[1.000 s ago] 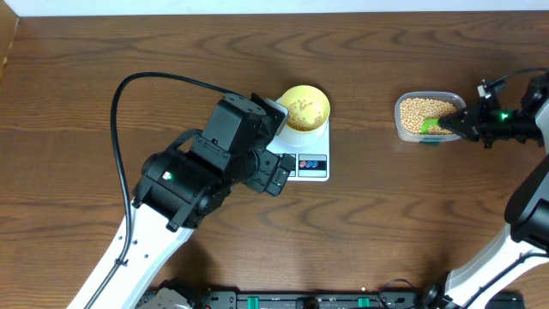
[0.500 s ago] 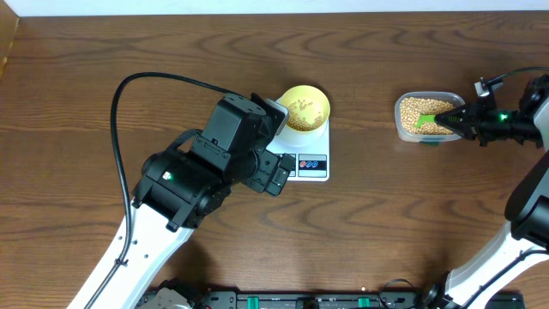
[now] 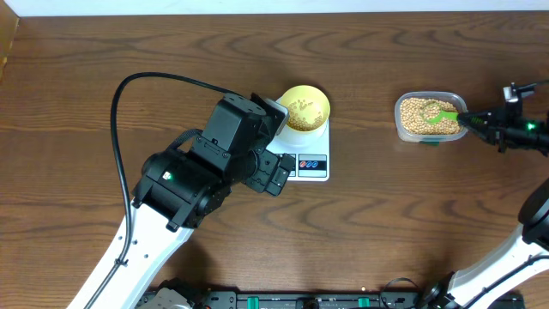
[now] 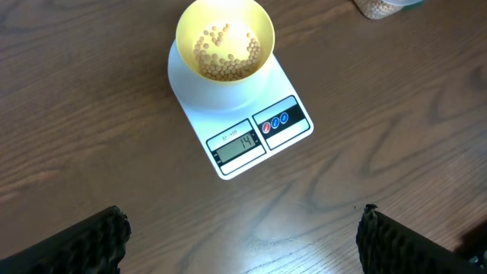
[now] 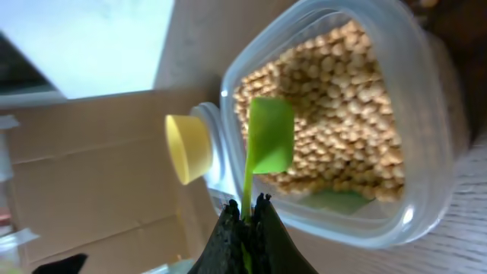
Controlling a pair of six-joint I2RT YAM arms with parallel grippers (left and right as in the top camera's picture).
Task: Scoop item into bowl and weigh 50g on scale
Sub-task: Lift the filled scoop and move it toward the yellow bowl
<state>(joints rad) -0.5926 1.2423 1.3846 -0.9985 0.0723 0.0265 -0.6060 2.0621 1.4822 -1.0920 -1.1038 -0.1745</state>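
The pale-yellow bowl (image 3: pixel 304 107) stands on the white scale (image 3: pixel 310 164) mid-table and holds a thin layer of tan beans (image 4: pixel 225 52); in the left wrist view the bowl (image 4: pixel 192 21) sits on the scale (image 4: pixel 251 137), whose display reads 14. My left gripper (image 4: pixel 243 243) is open and empty, hovering near the scale's front. My right gripper (image 3: pixel 470 120) is shut on the handle of a green scoop (image 3: pixel 443 112), whose cup lies over the beans (image 3: pixel 418 110) in the clear tub (image 3: pixel 400 129). The right wrist view shows my right gripper (image 5: pixel 248 209), the scoop (image 5: pixel 270 135) and the tub's beans (image 5: pixel 342 114).
The left arm's black body (image 3: pixel 214 159) covers the table left of the scale and part of its display. A black cable (image 3: pixel 129 103) loops to the left. The bowl and scale also show small and sideways in the right wrist view (image 5: pixel 186 148).
My right gripper has drawn back to the right, and the green scoop has risen from the beans and moved to the right. The left arm has not moved.
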